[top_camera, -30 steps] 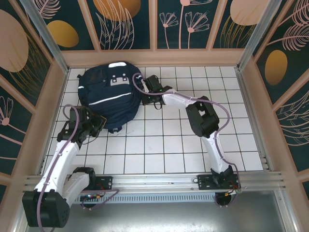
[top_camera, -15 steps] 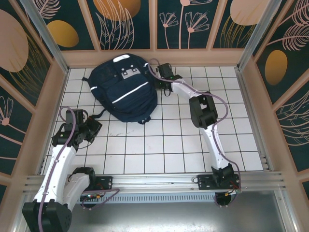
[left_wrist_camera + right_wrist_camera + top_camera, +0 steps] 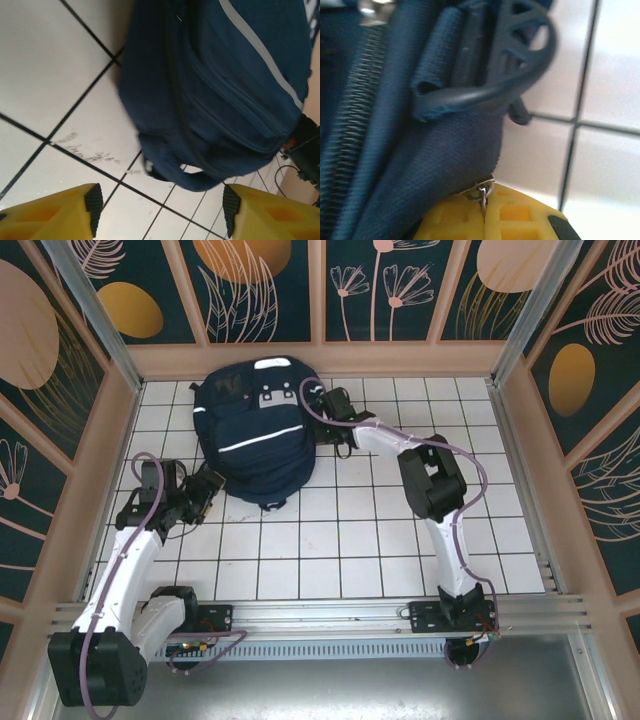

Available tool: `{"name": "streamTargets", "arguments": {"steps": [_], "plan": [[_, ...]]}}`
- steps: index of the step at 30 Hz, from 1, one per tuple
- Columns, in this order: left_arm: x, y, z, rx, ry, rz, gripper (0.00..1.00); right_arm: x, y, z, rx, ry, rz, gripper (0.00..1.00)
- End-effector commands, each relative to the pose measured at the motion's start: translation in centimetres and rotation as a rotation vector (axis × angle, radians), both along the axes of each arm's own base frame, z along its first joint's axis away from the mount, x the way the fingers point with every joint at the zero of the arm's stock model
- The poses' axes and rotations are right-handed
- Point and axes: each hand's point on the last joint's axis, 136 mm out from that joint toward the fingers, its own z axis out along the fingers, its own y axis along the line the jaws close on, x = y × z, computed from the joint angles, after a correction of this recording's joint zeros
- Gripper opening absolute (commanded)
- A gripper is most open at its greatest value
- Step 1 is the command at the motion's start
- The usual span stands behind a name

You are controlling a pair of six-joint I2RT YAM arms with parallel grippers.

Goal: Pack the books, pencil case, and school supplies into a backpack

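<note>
Swung back leftward since half a second ago, the backpack (image 3: 255,430) lies far-left on the table (image 3: 380,540), the right gripper (image 3: 484,210) pinched on its right-edge fabric, the left gripper (image 3: 160,212) spread apart, empty, just beside its near end.

The backpack (image 3: 255,440) is navy with a white stripe across its front; the table (image 3: 350,540) is white, gridded with dark lines; the walls (image 3: 260,300) are teal with peach and gold plant motifs.
</note>
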Motion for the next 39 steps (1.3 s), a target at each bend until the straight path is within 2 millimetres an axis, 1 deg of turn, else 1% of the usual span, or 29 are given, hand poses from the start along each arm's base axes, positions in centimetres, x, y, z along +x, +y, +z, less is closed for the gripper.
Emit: {"name": "streamTargets", "arguments": {"steps": [1,3,6,8,10,12,14,17,19,21,23,24,25,26,28,29,31,35,36,39], "plan": [[0.5,-1.7,0.6,-0.158,-0.056,0.029,0.75,-3.5,5.6,4.9,0.105,-0.077,0.068,0.0],[0.2,-2.2,0.3,-0.197,-0.064,0.047,0.79,-5.1,7.4,5.0,0.121,-0.067,0.097,0.0],[-0.2,-2.6,-1.2,-0.212,-0.035,0.066,0.81,-6.8,9.5,5.4,0.158,-0.05,0.122,0.0],[-0.1,-2.5,-2.3,-0.203,-0.017,0.08,0.81,-7.7,10.7,5.7,0.171,-0.051,0.144,0.0],[0.4,-1.9,-3.4,-0.165,0.0,0.102,0.81,-8.3,11.3,5.7,0.166,-0.047,0.159,0.0],[1.3,-1.6,-3.9,-0.147,0.002,0.119,0.81,-8.8,11.6,5.4,0.165,-0.039,0.166,0.0],[2.3,-1.5,-3.9,-0.142,-0.004,0.127,0.82,-9.4,11.7,5.0,0.163,-0.023,0.175,0.0],[3.8,-1.3,-3.6,-0.119,-0.012,0.134,0.83,-10.2,11.5,4.2,0.152,-0.007,0.181,0.0],[4.8,-1.3,-2.9,-0.104,-0.029,0.127,0.84,-10.6,11.5,3.8,0.145,0.004,0.182,0.0],[5.5,-1.1,-2.3,-0.09,-0.047,0.128,0.85,-11.0,11.5,3.4,0.145,0.016,0.183,0.0],[5.9,-0.8,-2.4,-0.073,-0.051,0.139,0.83,-11.5,11.7,3.3,0.149,0.02,0.192,0.0],[6.0,-0.7,-2.8,-0.064,-0.045,0.144,0.78,-11.6,11.9,3.3,0.149,0.019,0.196,0.0],[6.1,-0.6,-3.3,-0.061,-0.036,0.144,0.64,-11.7,11.9,3.3,0.143,0.017,0.199,0.0],[6.3,-0.7,-3.7,-0.058,-0.029,0.141,0.49,-11.8,11.8,3.3,0.137,0.015,0.196,0.0],[6.0,-0.4,-4.7,-0.029,0.016,0.139,0.1,-11.3,11.1,3.1,0.114,0.004,0.175,0.0],[5.7,-0.2,-5.2,-0.012,0.042,0.144,0.0,-11.0,10.6,2.9,0.106,0.003,0.163,0.0],[5.2,0.5,-5.4,0.03,0.063,0.154,0.0,-9.9,8.9,2.6,0.088,0.002,0.128,0.0],[3.7,1.5,-5.2,0.088,0.071,0.172,0.0,-6.4,3.7,2.1,0.027,-0.019,-0.001,0.0],[3.4,1.5,-5.3,0.087,0.07,0.172,0.0,-5.5,2.5,2.0,0.021,-0.019,-0.025,0.0],[2.7,1.0,-5.4,0.058,0.062,0.156,0.0,-3.3,0.0,2.0,0.008,-0.027,-0.07,0.0]]}}
